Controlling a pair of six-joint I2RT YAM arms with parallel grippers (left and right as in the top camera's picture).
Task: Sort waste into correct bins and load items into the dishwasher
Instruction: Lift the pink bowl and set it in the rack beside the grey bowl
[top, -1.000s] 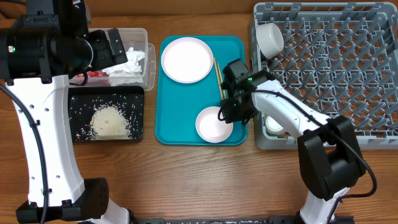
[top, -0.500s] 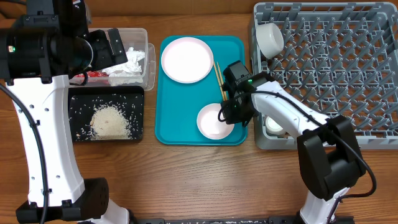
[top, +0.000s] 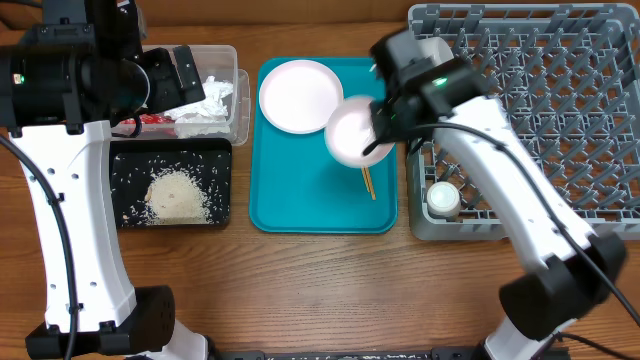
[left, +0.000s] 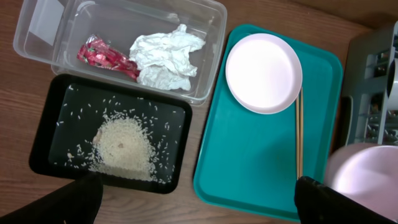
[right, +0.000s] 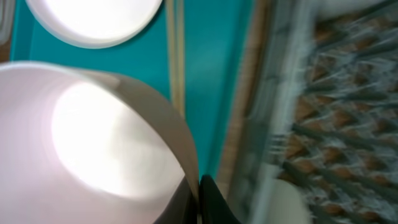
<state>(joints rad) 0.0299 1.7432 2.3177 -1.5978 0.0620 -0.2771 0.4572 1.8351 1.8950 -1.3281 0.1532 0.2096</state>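
Overhead, right gripper (top: 380, 135): clamped on the right-hand rim of a white bowl (top: 352, 130), which hangs tilted above the teal tray (top: 310, 190), just beside the left wall of the dish rack (top: 530, 120). I judge it is on its way to the pegs.
Overhead, other dishes: the plate (top: 298, 95) lies flat at the far end of the tray. The chopsticks (top: 368, 183) show only their near ends from under the bowl. The cup (top: 441, 198) sits in the rack's near left corner.
Overhead, waste: the napkin (top: 213, 100) and wrapper (top: 152, 120) are in the clear tub (top: 243, 100), and the rice (top: 178, 195) is heaped in the black tray (top: 114, 190). Sorting looks finished, likely why the left gripper (top: 175, 72) hangs idle over the tub.
Left wrist, fingertips (left: 81, 199): two dark tips at the bottom corners, wide apart, nothing between them.
Left wrist, bowl: at the lower right corner, raised off the tray.
Right wrist, grip: a dark finger pinches the thin rim. An edge hold suits a bowl too wide to span and should let it stand between pegs.
Right wrist, rack: smeared by blur, probably pegs on the right. Which row, I cannot tell.
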